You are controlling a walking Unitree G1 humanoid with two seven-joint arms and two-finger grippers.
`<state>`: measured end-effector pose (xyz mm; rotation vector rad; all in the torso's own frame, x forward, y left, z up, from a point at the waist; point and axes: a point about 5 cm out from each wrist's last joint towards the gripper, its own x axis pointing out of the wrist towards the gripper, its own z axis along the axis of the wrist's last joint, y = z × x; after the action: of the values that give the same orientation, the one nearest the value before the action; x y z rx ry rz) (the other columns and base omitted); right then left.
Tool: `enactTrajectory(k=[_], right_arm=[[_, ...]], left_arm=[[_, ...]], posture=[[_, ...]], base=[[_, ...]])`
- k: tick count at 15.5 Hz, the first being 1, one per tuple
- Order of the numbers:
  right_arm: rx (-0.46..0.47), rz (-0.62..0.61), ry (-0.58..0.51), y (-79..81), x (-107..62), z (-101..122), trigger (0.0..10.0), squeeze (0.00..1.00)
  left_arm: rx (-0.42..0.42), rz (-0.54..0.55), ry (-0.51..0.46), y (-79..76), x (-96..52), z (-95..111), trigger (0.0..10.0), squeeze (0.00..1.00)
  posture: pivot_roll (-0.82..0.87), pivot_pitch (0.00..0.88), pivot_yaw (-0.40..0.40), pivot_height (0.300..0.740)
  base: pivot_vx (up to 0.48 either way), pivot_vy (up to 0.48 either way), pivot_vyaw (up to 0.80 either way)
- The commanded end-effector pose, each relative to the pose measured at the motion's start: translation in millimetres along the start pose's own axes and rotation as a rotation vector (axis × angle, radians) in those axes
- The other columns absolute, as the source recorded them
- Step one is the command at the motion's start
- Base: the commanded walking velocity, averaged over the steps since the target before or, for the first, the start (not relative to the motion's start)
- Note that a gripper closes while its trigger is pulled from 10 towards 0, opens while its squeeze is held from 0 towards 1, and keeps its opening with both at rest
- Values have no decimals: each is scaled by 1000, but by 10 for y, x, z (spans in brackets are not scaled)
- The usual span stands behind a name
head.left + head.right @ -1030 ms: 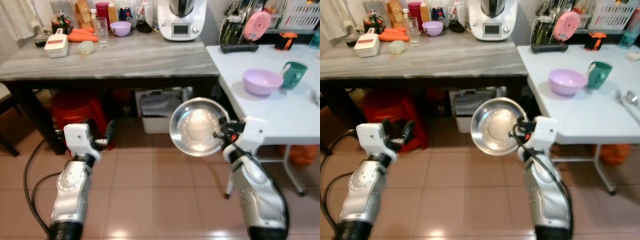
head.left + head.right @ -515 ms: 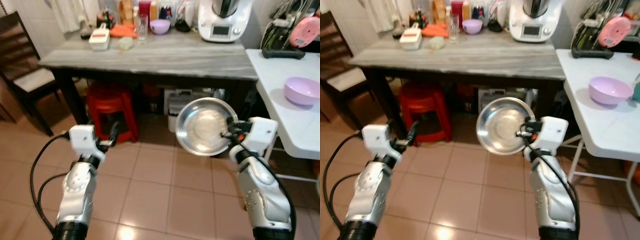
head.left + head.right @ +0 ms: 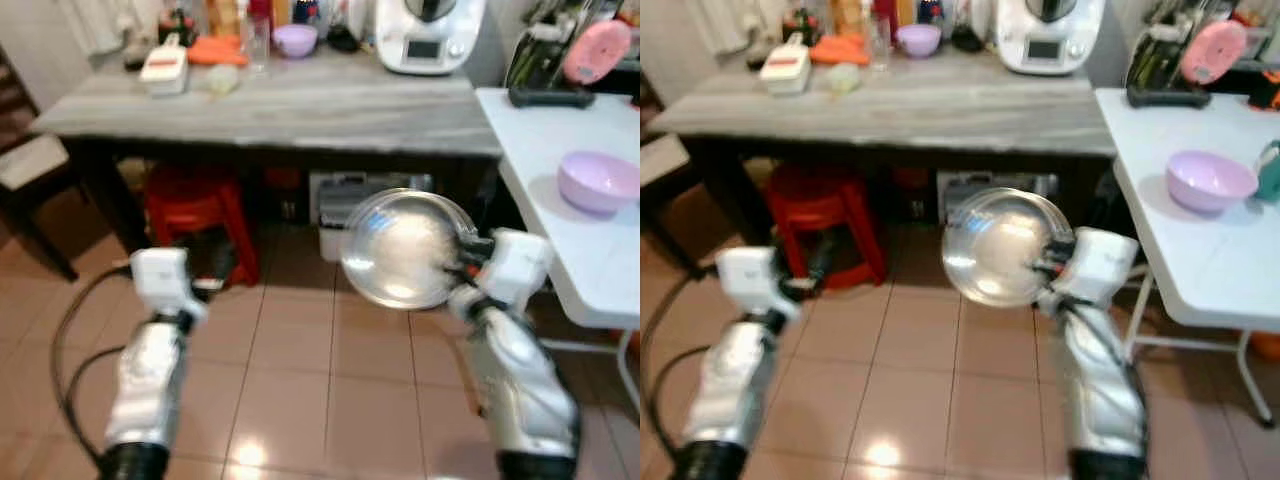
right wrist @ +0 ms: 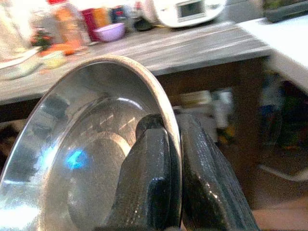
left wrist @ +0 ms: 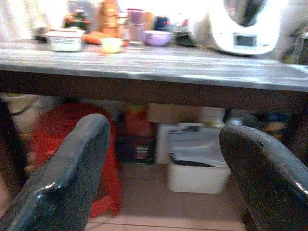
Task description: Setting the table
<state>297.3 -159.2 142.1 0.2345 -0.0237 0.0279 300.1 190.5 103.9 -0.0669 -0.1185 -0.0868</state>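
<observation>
At frame centre, the right claw [image 3: 462, 268] pinches the right rim of the steel bowl [image 3: 405, 250], held on edge above the tiled floor [image 3: 300, 380], in front of the grey tabletop [image 3: 280, 100]. The left claw [image 5: 163, 159] gapes wide, holding nothing, at lower left.

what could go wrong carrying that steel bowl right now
The right pincer pinches only the rim of the steel bowl, tilted on edge over the tile floor, so it might slip and drop. The blurred views suggest motion, and the bowl hangs near the white table edge, so it could knock it.
</observation>
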Motion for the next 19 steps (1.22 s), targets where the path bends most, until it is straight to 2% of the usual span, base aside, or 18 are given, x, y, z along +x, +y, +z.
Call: enactTrajectory(k=[1,10,13,19], right_arm=[[-18,-21,-29,-84,-2,77,10000,0],[-25,-24,-36,-80,-6,87,10000,0],[-22,-26,-39,-82,-2,94,10000,0],[-24,-28,-41,-91,-2,97,10000,0]], left_arm=[[-4,-31,-11,-74,19,18,10000,0],[-9,-40,-13,-103,23,22,10000,0],[-13,-39,-12,-106,25,18,10000,0],[-17,-40,-12,-125,29,11,10000,0]], posture=[[-52,15,14,740],[-54,21,17,740],[-56,24,14,740],[-56,24,14,740]], base=[[368,0,0],[361,0,0],[363,0,410],[361,0,0]])
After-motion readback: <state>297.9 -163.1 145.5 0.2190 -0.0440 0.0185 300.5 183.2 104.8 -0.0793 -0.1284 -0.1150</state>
